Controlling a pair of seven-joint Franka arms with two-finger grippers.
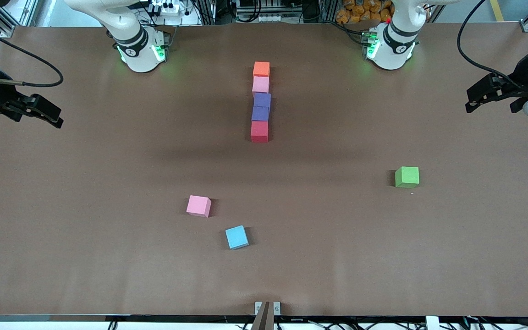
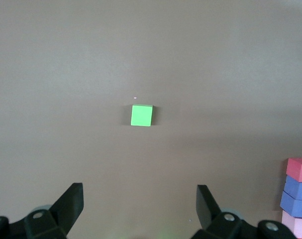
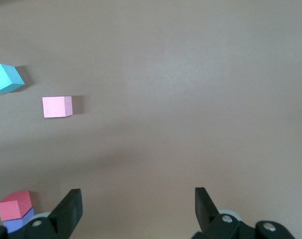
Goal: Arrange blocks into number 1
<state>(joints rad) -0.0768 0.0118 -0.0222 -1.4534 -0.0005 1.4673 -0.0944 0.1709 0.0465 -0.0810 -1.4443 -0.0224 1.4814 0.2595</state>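
Blocks were found lined up in a single column at the middle of the tabletop (image 1: 62, 256), toward the robots' bases: the orange block (image 1: 261, 69) farthest from the front camera, then a pink block (image 1: 260, 85), two purple blocks (image 1: 261, 106) and the red block (image 1: 259, 131) nearest that camera. Each was seen touching the next, though the purple pair sat slightly skewed against each other. A second pink block (image 1: 198, 206) and a light blue block (image 1: 236, 237) lay well apart from the column, nearer the camera, and a green block (image 1: 406, 177) lay toward the left arm's end.

The left tool (image 1: 491, 94) was held over the left arm's end of the tabletop, released, with nothing between its fingers; the right tool (image 1: 39, 112) was held likewise over the right arm's end, released and empty. Both arms appeared to be waiting.

The upright stroke of the figure was judged to be complete, but with three blocks still loose the arranging looked unfinished. The next move would likely be the adding of a loose block, done without disturbing the neighbours.
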